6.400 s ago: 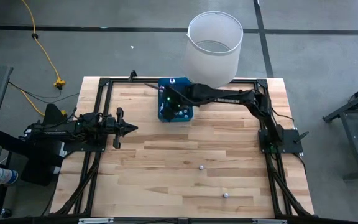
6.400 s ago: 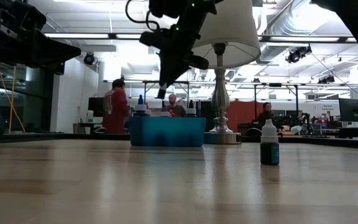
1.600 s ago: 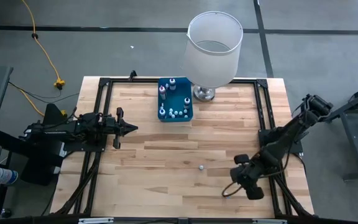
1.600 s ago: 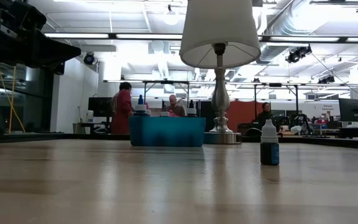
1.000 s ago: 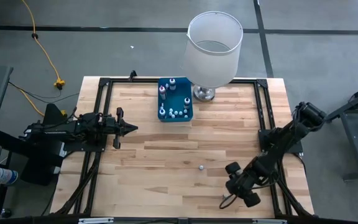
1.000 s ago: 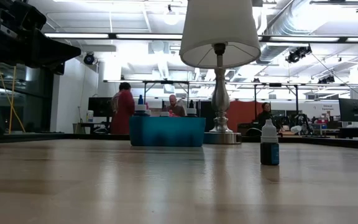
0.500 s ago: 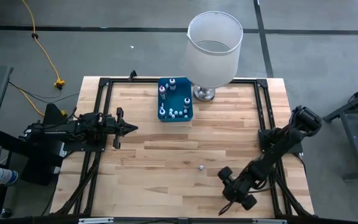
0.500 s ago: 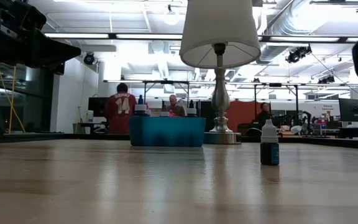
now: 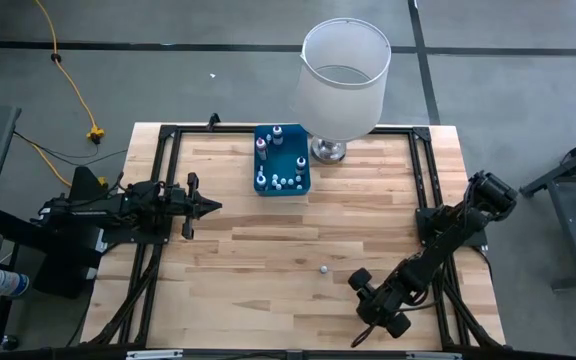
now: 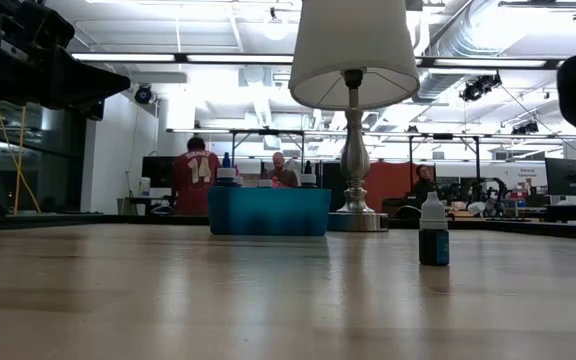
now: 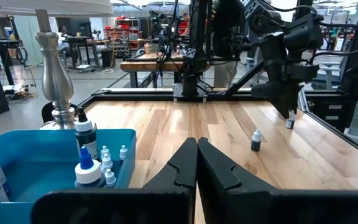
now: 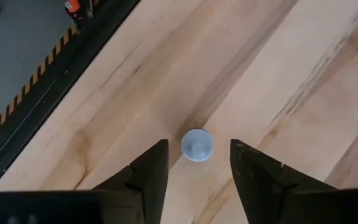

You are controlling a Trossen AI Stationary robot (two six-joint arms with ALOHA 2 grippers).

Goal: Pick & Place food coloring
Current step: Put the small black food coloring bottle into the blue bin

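Right gripper [image 9: 367, 312] poised over a loose bottle near the table's front edge

Since a moment ago the right arm has slid further toward the front edge; its fingers [image 12: 148, 171] stand apart either side of a white-capped food coloring bottle [image 12: 196, 145], not touching. Another bottle [image 9: 323, 269] stands mid-table, the rest in the blue tray [image 9: 303, 182] at the back edge. The left gripper [image 9: 211, 206], fingers together, waits unmoved by the left edge.

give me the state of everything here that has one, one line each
right gripper: open, pointing down, fingers either side of a bottle
bottle under it: upright on the table, not gripped
second loose bottle: upright on the table, untouched
blue bin: holds several upright bottles
left gripper: shut, empty, waiting at the table's left
lamp: upright
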